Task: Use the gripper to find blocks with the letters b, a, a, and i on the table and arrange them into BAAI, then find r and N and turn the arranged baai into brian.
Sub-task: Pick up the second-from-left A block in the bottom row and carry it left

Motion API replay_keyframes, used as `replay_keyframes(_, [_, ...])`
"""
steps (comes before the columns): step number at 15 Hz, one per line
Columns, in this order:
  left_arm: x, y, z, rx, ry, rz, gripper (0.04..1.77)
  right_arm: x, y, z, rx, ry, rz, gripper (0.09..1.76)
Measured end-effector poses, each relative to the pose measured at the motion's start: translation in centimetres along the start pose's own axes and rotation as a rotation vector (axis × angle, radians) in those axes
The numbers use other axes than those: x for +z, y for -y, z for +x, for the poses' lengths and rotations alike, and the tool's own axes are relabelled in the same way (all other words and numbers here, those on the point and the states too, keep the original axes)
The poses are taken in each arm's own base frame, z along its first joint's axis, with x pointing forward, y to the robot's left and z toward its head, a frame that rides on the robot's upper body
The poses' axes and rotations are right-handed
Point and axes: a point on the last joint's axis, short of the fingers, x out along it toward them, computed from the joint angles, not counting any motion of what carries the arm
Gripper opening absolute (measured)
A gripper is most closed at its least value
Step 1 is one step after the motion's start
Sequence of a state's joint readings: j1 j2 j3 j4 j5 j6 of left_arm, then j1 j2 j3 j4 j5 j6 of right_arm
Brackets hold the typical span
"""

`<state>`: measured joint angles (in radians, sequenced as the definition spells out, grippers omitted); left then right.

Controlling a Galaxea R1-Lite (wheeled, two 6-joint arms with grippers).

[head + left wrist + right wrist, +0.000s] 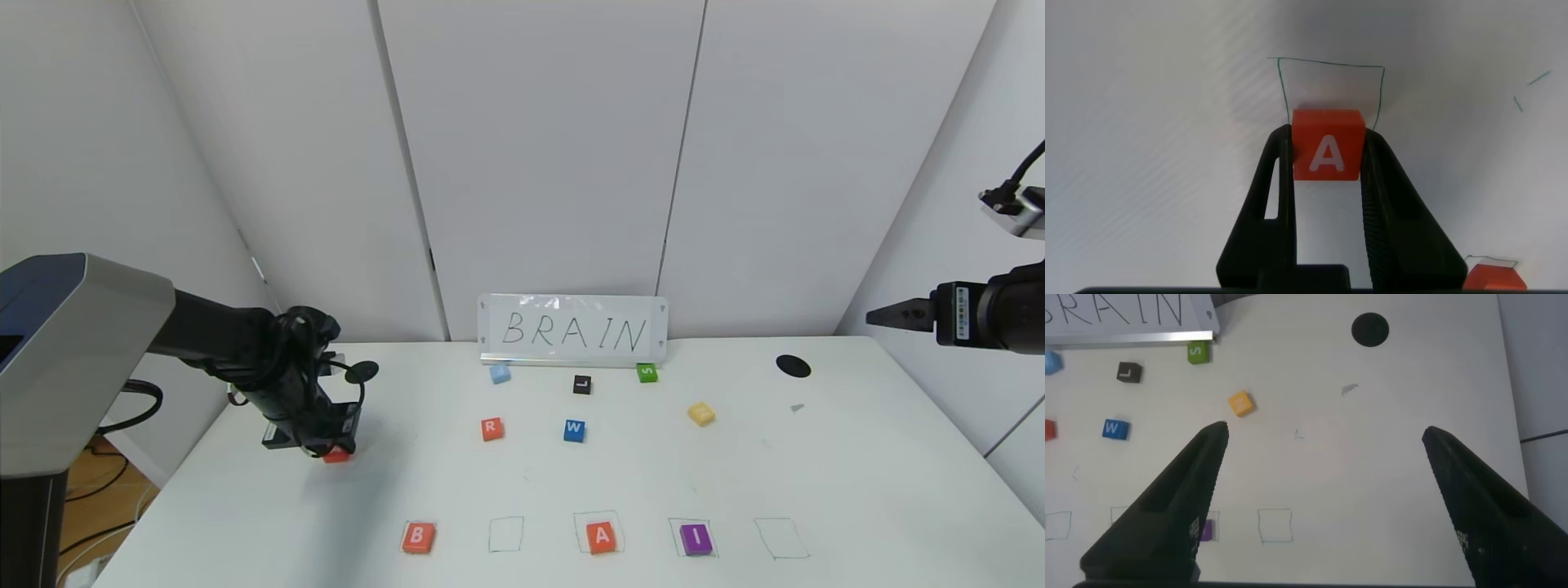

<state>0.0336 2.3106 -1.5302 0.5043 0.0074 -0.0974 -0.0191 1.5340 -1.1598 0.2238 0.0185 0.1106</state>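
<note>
My left gripper (335, 447) is shut on an orange-red A tile (1328, 145), low over the left side of the table (245, 506); the tile peeks out under the fingers in the head view (336, 456). In the front row lie the B tile (418, 536), the other A tile (602, 536) and the purple I tile (696, 539), with an empty pen square (506, 535) between B and A. The R tile (491, 429) and the yellow N tile (701, 413) lie mid-table. My right gripper (1323, 437) is open and empty, raised at the far right.
A BRAIN sign (571, 331) stands at the back. Near it lie a light blue tile (500, 374), black L tile (581, 385), green S tile (647, 372) and blue W tile (574, 430). Another empty square (781, 539) is right of I. A black hole (793, 366) is back right.
</note>
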Motion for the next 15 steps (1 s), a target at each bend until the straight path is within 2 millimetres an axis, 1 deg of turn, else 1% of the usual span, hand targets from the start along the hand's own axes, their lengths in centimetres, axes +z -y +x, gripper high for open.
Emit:
replay_keyframes(9, [0.15,0.36,0.77,-0.021,-0.01,0.002,0.52,0.06,0.14,0.14,-0.005,-0.001,0.003,1.71])
replay_keyframes(15, [0.17,0.1,0.94,-0.02,-0.012,-0.005,0.52,0.05,0.14,0.17,-0.007,-0.002,0.003,1.71])
